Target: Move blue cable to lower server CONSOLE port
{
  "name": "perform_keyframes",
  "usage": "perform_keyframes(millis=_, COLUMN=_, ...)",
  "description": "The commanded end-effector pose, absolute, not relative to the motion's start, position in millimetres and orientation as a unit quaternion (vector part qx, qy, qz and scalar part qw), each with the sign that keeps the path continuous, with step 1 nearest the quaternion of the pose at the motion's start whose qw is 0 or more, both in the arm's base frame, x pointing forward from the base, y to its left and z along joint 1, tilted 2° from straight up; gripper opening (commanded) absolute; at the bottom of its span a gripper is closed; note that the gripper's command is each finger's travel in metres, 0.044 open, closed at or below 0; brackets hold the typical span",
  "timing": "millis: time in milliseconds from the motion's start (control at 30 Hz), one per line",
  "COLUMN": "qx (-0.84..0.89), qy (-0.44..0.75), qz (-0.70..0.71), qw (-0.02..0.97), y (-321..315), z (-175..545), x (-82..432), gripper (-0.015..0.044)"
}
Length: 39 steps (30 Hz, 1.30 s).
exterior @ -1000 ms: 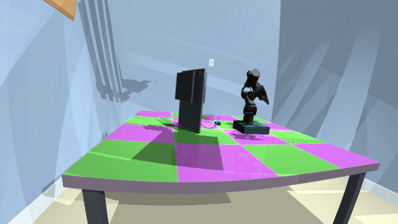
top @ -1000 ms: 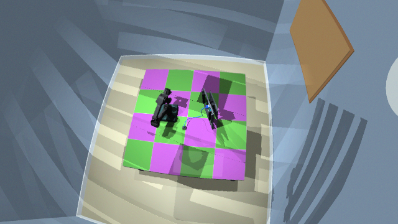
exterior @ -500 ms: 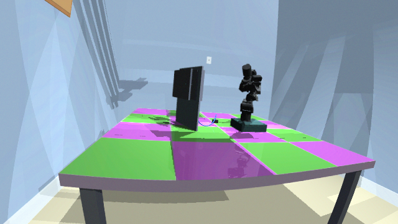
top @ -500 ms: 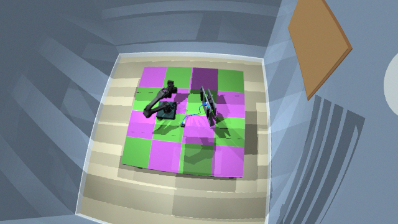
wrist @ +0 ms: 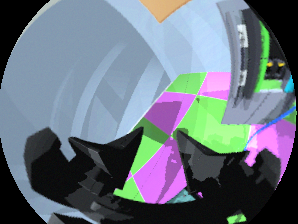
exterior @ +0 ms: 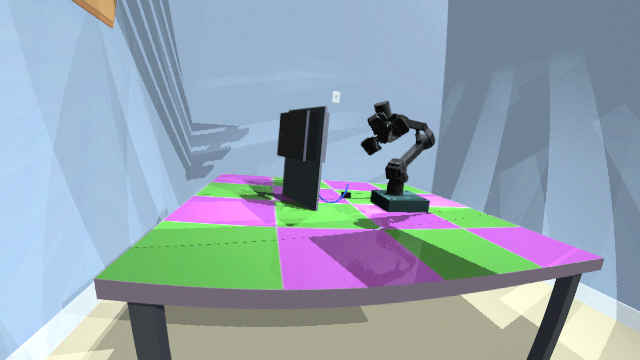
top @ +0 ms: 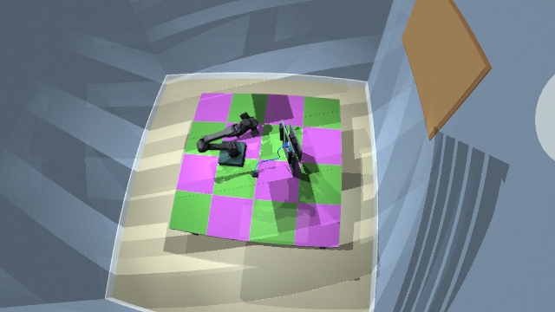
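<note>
Cable (top: 278, 158) (exterior: 331, 201) (wrist: 262, 131), thin and blue, winds from the rack (top: 284, 136) (exterior: 301, 182) (wrist: 242, 107) to a black block (top: 255, 174) (exterior: 346, 194) in the top view. In the exterior view we see it sag beside the upright rack, the claw (top: 253, 124) (exterior: 376, 127) (wrist: 160, 131) raised well apart. Only the wrist view shows us the claw's part-open, empty fingers and the rack's pale strips, no writing legible.

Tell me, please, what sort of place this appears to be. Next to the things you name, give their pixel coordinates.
Probably a robot test room: an arm (top: 225, 132) (exterior: 417, 152) on a checkered table (top: 230, 217) (exterior: 200, 260), a rack-like panel (exterior: 301, 185) standing before it, and a blue cable (top: 269, 160) (exterior: 331, 201) (wrist: 265, 127).
</note>
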<state>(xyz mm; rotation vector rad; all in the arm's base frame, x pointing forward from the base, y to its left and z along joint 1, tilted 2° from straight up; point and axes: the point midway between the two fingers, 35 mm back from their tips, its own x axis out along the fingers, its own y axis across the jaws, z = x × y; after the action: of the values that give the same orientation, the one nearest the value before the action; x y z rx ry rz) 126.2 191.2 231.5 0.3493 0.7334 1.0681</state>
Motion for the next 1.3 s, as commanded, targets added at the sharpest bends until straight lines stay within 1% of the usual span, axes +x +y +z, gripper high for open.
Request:
perform_keyframes(millis=0, qx=-0.029, qy=0.144, qz=0.467, qw=0.872, y=163, z=236, x=200, gripper=0.0239)
perform_keyframes(millis=200, qx=-0.174, qy=0.035, qz=0.406, qw=0.896, y=131, z=245, x=239, gripper=0.0239)
perform_keyframes(millis=400, qx=-0.336, qy=-0.048, qz=0.32, qw=0.885, y=89, z=253, x=269, gripper=0.0239)
perform_keyframes(millis=600, qx=-0.51, qy=-0.105, qz=0.217, qw=0.826, y=41, z=261, x=290, gripper=0.0239)
perform_keyframes(millis=800, qx=-0.671, qy=-0.124, qz=0.109, qw=0.723, y=-8, z=268, x=299, gripper=0.0239)
perform_keyframes(millis=867, qx=-0.691, qy=-0.123, qz=0.095, qw=0.706, y=-15, z=269, x=300, gripper=0.0239)
perform_keyframes(millis=1267, qx=-0.691, qy=-0.124, qz=0.095, qw=0.706, y=-14, z=269, x=301, gripper=0.0239)
